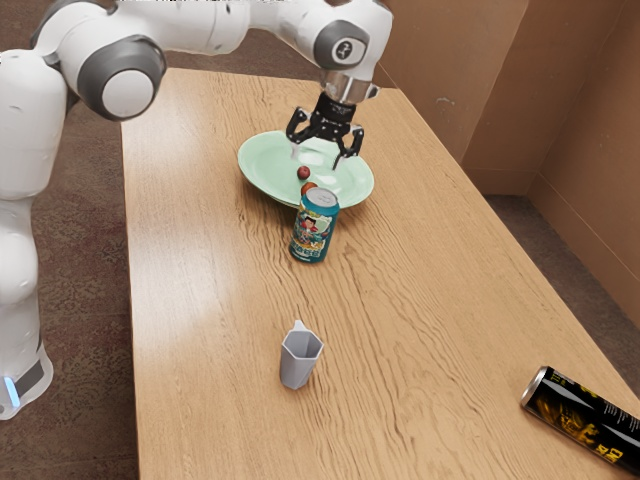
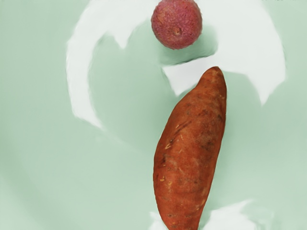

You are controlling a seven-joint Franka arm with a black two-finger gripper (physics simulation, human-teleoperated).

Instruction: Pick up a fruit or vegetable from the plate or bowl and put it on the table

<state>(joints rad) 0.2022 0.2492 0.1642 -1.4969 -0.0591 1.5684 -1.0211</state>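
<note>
See org-brown sweet potato [image 2: 192, 148], tapered, lying on its side on lt-green plate [image 1: 257, 168], w/ bumpy pink-red round fruit [image 2: 176, 24] nr its narrow end, not touching; all atop lt-brown wood table [image 1: 215, 330].

The exterior view's right edge cuts off the black can [image 1: 583, 418]. The teal can [image 1: 313, 230] hides part of the potato [image 2: 189, 153] and plate [image 1: 258, 168] — and the wrist view crops potato, plate and lychee [image 2: 176, 25].
</note>
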